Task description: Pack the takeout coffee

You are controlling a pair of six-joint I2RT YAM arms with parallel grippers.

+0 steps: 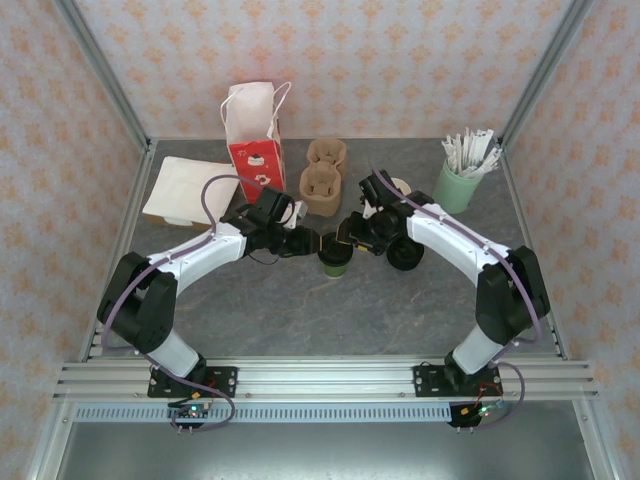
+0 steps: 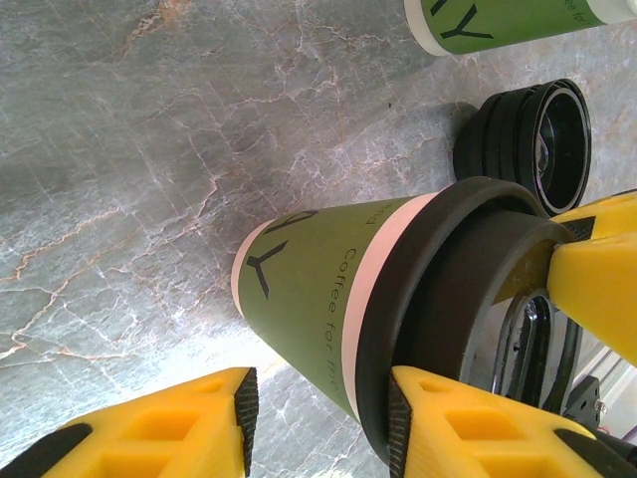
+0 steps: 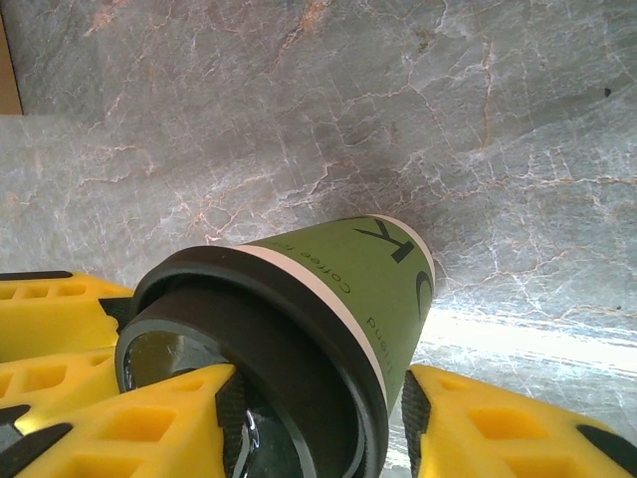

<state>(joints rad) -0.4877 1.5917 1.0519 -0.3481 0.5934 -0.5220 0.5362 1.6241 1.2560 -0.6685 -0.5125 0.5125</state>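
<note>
A dark green takeout coffee cup (image 1: 334, 263) stands mid-table with a black lid (image 2: 438, 289) on it. My left gripper (image 1: 308, 243) comes at it from the left. Its fingers are open (image 2: 323, 418): the right pad is against the lid's rim and the left pad is clear of the cup wall (image 2: 309, 289). My right gripper (image 1: 352, 232) reaches in from the right, open (image 3: 318, 418). One finger lies over the lid top (image 3: 259, 349), the other beside the cup wall (image 3: 368, 289) with a thin gap. A second green cup (image 1: 400, 187), without a lid, stands behind the right arm.
A stack of black lids (image 1: 404, 254) sits just right of the cup. The brown pulp carrier (image 1: 322, 176) and a red-and-white paper bag (image 1: 254, 140) stand behind. A pale mint cup of white sticks (image 1: 458, 182) is at the back right, and a flat cream bag (image 1: 188, 190) at the back left.
</note>
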